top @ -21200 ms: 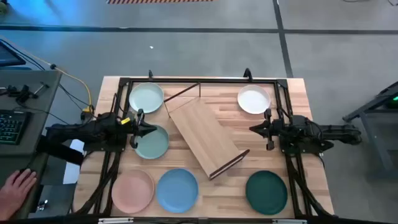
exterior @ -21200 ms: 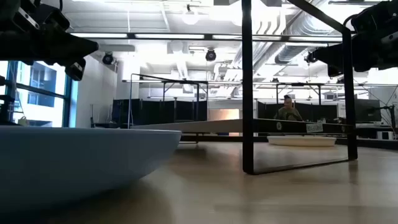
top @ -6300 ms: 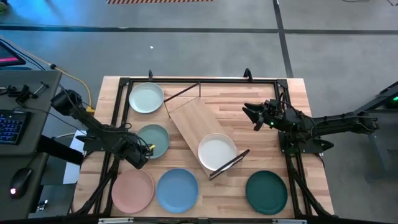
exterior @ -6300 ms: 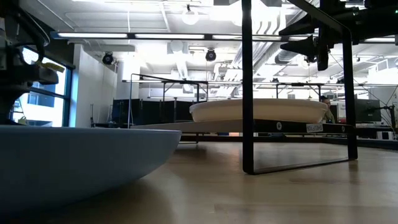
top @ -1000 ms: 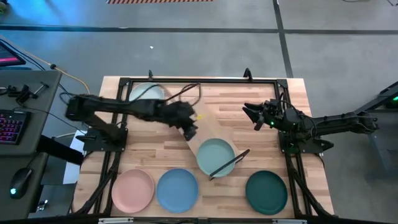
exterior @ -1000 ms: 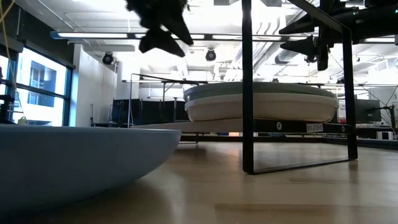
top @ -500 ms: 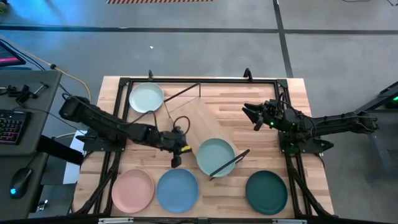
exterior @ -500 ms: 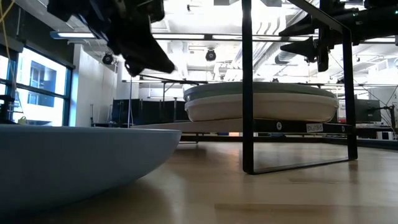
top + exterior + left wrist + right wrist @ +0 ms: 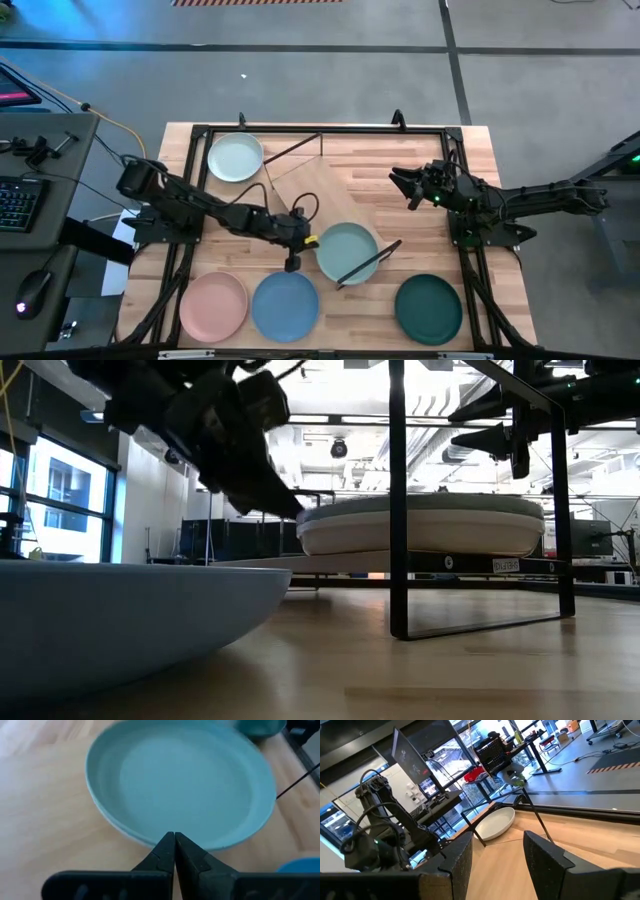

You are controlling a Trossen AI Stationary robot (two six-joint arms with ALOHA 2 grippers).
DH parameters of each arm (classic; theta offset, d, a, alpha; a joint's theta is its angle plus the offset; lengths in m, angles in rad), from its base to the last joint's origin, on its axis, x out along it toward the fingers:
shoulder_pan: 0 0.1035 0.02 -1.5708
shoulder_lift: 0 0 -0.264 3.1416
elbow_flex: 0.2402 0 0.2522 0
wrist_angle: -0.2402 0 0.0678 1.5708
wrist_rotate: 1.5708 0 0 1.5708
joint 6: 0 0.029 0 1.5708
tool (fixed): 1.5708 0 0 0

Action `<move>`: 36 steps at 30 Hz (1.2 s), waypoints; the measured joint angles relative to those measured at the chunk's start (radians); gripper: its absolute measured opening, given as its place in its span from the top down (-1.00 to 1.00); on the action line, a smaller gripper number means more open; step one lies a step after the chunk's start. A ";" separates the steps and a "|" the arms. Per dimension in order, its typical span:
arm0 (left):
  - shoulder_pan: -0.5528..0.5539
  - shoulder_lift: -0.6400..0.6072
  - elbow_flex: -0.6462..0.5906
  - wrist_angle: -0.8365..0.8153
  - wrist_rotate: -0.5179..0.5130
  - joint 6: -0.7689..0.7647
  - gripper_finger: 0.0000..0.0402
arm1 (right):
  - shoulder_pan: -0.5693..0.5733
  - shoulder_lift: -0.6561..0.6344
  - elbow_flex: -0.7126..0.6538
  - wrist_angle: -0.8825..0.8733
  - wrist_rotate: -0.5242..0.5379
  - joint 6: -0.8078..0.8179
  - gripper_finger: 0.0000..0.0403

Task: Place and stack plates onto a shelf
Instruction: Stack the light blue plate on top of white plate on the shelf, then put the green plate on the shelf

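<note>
Resting on the shelf [image 9: 310,190], our sage green plate [image 9: 347,250] caps a white plate [image 9: 420,540], left pincer [image 9: 292,262] pressed together beside it, right pincer [image 9: 405,186] parted above the butcher-block surface [image 9: 480,150].

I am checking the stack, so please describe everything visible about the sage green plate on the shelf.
The sage green plate is round, shallow and matte, lying level on top of a white plate at the shelf end nearest the dark frame rod. The left gripper, fingers shut, sits just beside its rim; contact cannot be told.
</note>
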 joint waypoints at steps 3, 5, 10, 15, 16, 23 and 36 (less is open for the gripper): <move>-0.003 0.016 0.000 0.020 -0.001 -0.002 1.00 | 0.000 0.000 0.000 -0.002 0.000 0.000 0.22; -0.006 0.019 0.000 0.030 -0.005 -0.016 1.00 | 0.000 0.000 0.000 -0.003 0.000 0.000 0.22; -0.003 -0.016 0.000 0.009 -0.005 -0.026 1.00 | 0.000 0.000 0.000 -0.004 0.000 0.000 0.22; 0.043 -0.163 0.000 -0.113 -0.023 -0.043 1.00 | 0.000 0.000 0.000 0.047 0.000 0.023 0.22; 0.058 -0.204 0.000 -0.132 -0.029 -0.054 1.00 | 0.000 0.000 0.000 0.066 0.000 0.026 0.22; 0.171 -0.510 -0.004 -0.167 -0.041 -0.150 1.00 | 0.000 0.007 0.035 0.114 -0.001 -0.025 0.22; 0.176 -0.738 -0.278 0.168 -0.086 -0.281 1.00 | 0.000 0.102 0.119 0.103 -0.122 -0.189 0.22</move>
